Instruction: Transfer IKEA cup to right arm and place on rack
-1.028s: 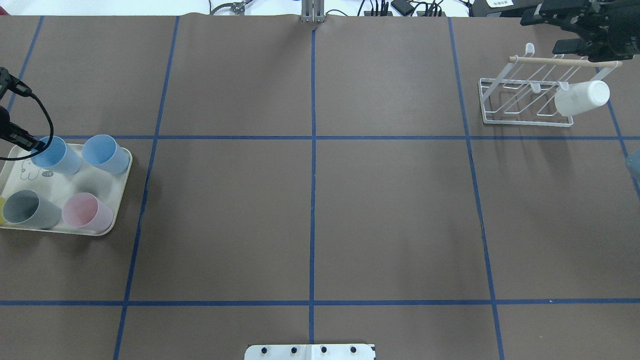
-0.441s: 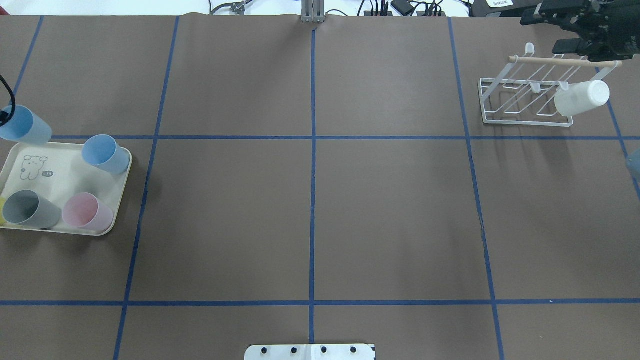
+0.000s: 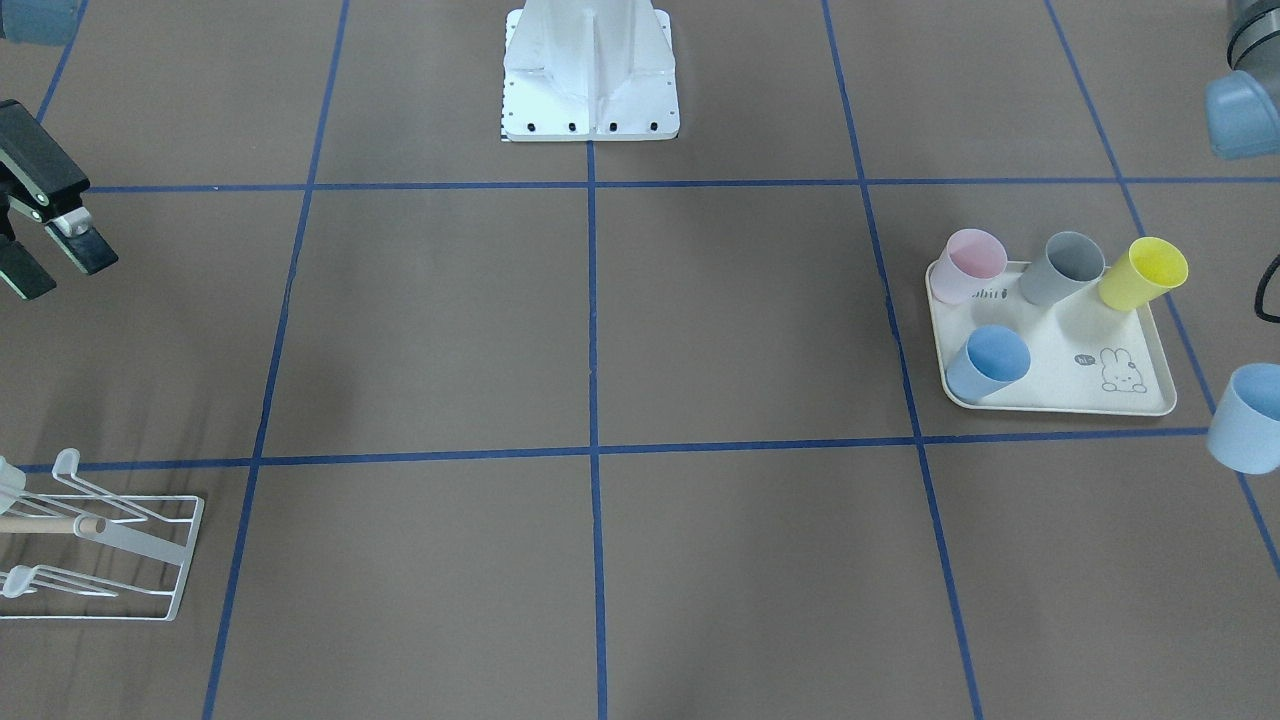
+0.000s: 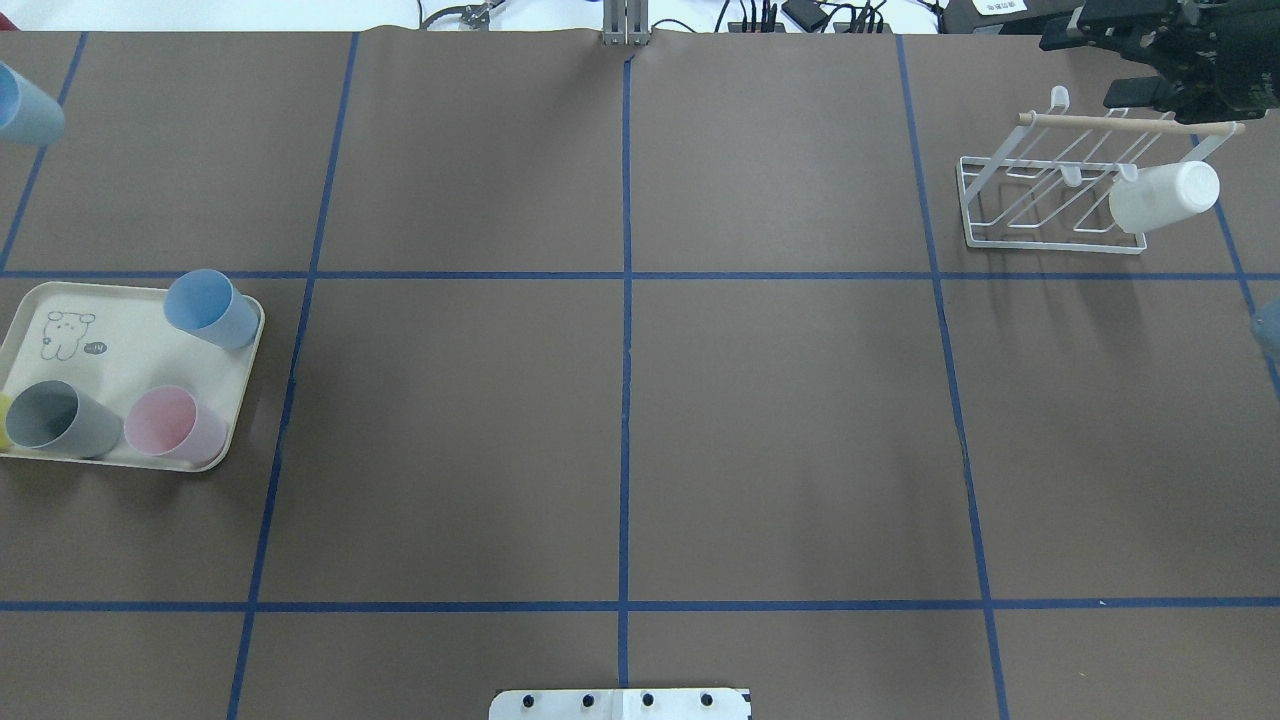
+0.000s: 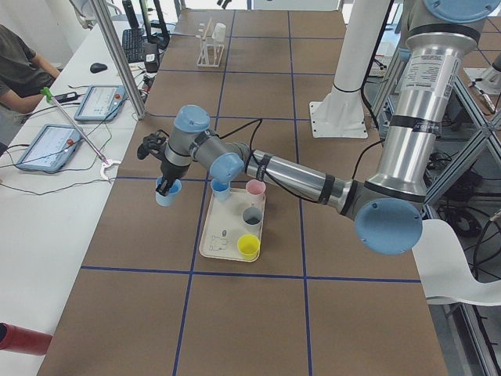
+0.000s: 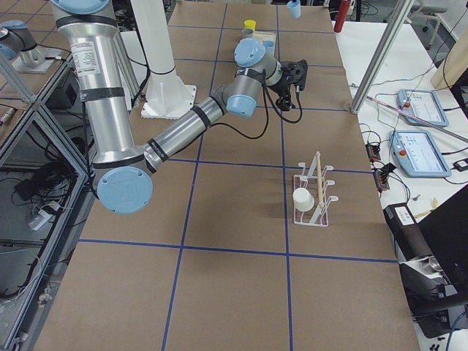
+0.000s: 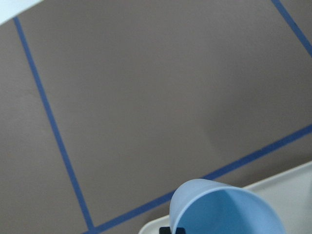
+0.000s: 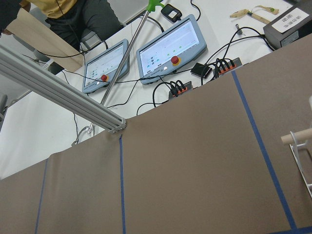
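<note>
At the robot's left end of the tabletop (image 4: 620, 400), the left jaws are closed on the rim of the light blue IKEA cup (image 3: 1245, 418), which is held mouth up, just off the operators' side of the cream tray (image 4: 120, 330). 4 more cups stand on that tray: blue (image 4: 205, 305), grey (image 4: 50, 418), pink (image 4: 170, 425) and yellow (image 3: 1145, 272). Across the tabletop, the right jaws stand wide apart and hold nothing, hovering just behind the white wire rack (image 4: 1040, 195), where 1 white cup (image 4: 1165, 196) already sits over a prong.

By the look of it, the pickup is done and the carry toward the handover is in hand. The 2 arms are well apart, so the next move calls for both to travel to the middle. The left arm (image 5: 290, 174) should offer the cup's bare wall to the open right jaws, which must grip before the left jaws release. Placing on a free prong of the rack comes after that.
</note>
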### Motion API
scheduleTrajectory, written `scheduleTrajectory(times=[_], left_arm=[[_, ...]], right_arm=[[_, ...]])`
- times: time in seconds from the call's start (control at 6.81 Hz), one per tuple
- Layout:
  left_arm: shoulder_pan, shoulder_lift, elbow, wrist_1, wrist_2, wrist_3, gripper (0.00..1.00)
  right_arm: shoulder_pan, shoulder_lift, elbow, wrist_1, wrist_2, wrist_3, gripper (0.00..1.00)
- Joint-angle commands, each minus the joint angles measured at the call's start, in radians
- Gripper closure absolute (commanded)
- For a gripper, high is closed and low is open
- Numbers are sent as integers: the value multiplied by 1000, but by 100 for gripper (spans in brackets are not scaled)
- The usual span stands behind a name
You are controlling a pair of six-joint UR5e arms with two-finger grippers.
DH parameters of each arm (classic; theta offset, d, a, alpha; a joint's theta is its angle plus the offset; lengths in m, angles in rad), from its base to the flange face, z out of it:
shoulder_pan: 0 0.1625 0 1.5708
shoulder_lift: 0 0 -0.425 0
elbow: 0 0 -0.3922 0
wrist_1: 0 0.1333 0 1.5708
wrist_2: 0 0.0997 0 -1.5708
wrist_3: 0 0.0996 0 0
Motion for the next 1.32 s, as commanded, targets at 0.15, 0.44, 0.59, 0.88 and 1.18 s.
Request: scheduleTrajectory(times=[0.15,0.44,0.59,0.88,1.18], left_arm=[[34,-83,-46,-236,4,-637,100],[132,-87,-68,-452,3,-1003,100],[193,-89,-112,-499,4,-1149,100],[360,-119,-126,-709,33,-1494,100],[411,-182,-117,-793,78,-1670,100]], right_arm=[[-1,79,-21,1,-3,87,0],[-2,143,-37,11,0,202,0],[-5,144,-52,74,0,257,0],[-17,145,-159,373,-8,497,0],[-129,150,-204,588,-163,680,0]])
